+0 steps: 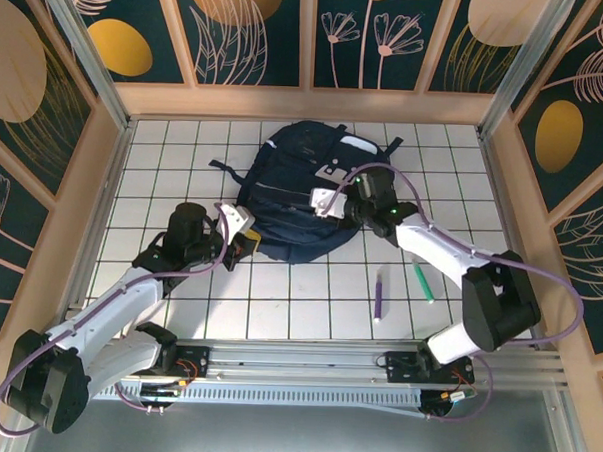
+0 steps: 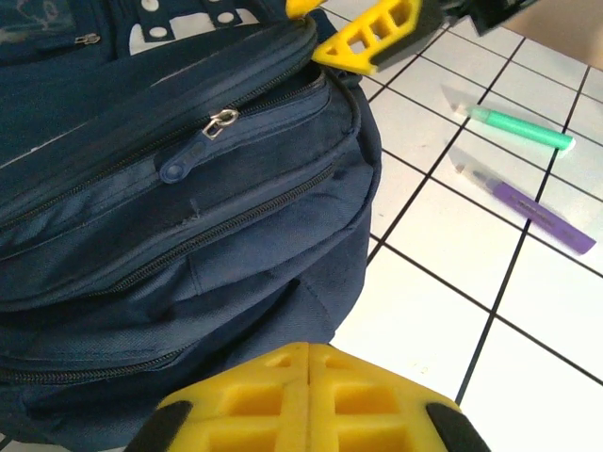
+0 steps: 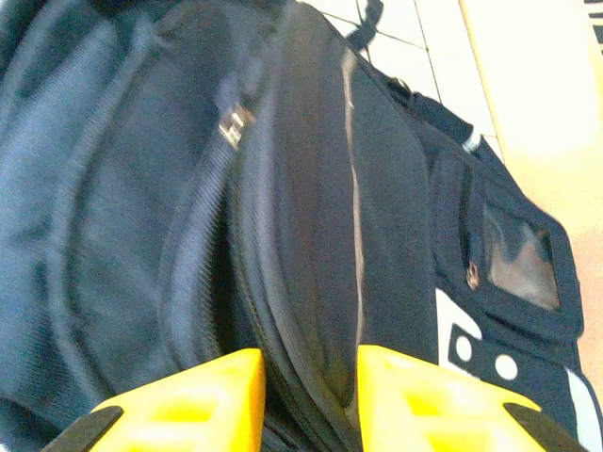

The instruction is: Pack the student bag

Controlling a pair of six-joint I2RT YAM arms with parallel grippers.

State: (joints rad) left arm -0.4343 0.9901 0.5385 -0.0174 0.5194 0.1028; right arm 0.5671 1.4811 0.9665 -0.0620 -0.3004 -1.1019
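Yellow latticed fingers of the left gripper [image 2: 308, 363] sit pressed together at the lower edge of one navy woven-fabric student bag [image 1: 284, 175], lying upper centre on the white gridded table [image 1: 174, 170]. The right gripper [image 3: 311, 381] stands slightly parted astride a zipped seam. Two slim pens, a green pen [image 1: 422, 281] and a purple pen [image 1: 380, 294], lie lower right.

Blurred just ahead of right hand [image 3: 309, 356]: bag [image 3: 141, 207] fabric; unclear whether pinching the fold between fingers [image 3: 198, 400]. Cut off at bottom edge: finger bases of left hand [image 2: 308, 350]. Cropped beyond it: bag.
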